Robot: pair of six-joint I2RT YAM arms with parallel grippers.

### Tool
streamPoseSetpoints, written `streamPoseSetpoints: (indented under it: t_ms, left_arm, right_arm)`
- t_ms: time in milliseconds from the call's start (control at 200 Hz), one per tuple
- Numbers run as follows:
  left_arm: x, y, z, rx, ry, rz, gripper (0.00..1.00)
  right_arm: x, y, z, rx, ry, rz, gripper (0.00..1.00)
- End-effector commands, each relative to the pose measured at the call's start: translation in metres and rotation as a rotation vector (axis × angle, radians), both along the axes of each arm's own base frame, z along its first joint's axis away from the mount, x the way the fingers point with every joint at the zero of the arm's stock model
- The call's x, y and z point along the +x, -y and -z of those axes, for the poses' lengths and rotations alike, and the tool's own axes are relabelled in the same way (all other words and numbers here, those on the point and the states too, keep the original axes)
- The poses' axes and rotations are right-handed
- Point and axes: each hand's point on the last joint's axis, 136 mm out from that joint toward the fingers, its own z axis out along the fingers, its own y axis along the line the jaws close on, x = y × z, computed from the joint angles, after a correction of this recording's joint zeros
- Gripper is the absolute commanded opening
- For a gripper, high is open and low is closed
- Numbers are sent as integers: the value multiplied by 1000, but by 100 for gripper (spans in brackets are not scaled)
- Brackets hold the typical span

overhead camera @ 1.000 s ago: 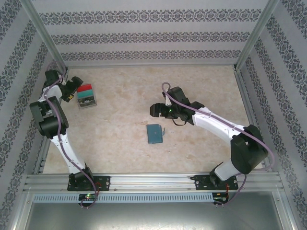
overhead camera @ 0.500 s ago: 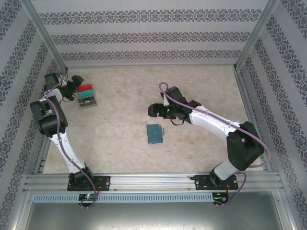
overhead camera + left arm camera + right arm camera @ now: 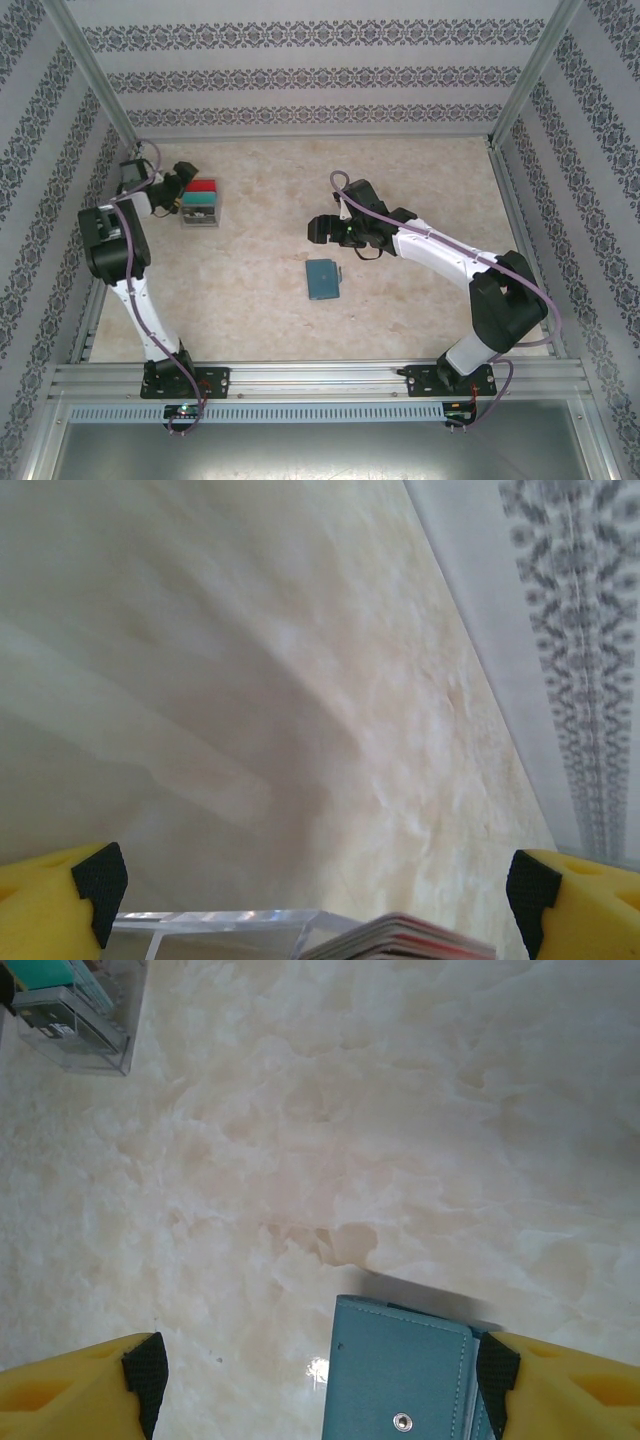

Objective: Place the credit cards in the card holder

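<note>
beige marbled counter (image 3: 420, 190), smooth and faintly glossy, carries everything, boxed in by pale walls (image 3: 320, 70) with dark patterned bands. the white-and-black left arm (image 3: 135, 290) reaches to the far left corner, where the left pincer (image 3: 178, 190) stands wide open just beside the clear plastic box (image 3: 200, 215); in its wrist view the yellow fingers (image 3: 40, 910) with black pads sit at either edge, and the box's shiny rim and some card edges show low between them. the right arm (image 3: 450, 260) stretches to mid-counter, with the right pincer (image 3: 318, 229) open and holding nothing, just beyond the far edge of the card holder (image 3: 322, 279). that teal-blue wallet lies flat and folded shut near the middle of the counter, roughly square, with a seam near one side and a small round metal snap (image 3: 402, 1421); in the right wrist view it lies low between the spread yellow fingers, nearer the right one. the credit cards (image 3: 203, 192), one red and one teal-green on show, sit in the box, well apart from the wallet.
</note>
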Motion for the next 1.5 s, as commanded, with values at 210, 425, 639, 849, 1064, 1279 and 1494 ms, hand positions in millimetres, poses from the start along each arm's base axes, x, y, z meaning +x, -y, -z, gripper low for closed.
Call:
streamPoseSetpoints:
  t_ms: [210,425,639,849,1064,1279,1494]
  left_arm:
    - [-24,104,-3,-57,-8,86,100]
    - [-40,176,-5,-40,-9,165,99]
    - [-42,263,-9,-49,-5,289,99]
    - [-43,339,-14,-50,12,402,100]
    - [-38,354,-48,42,59,437,99]
    - [-57,302,-91,212,84,297,99]
    - [-116,278,-74,205,4,281,94]
  right_arm:
    - [0,22,12,-13,-45,75,83]
    - [-1,30,18,-2,-69,84,83]
    - [-1,45,28,14,-109,122,83]
    - [1,60,30,47,-127,155,83]
    - [10,78,23,10,-92,164,83]
    - [33,78,18,-19,-93,88,78]
    - [59,63,19,-110,-107,-17,70]
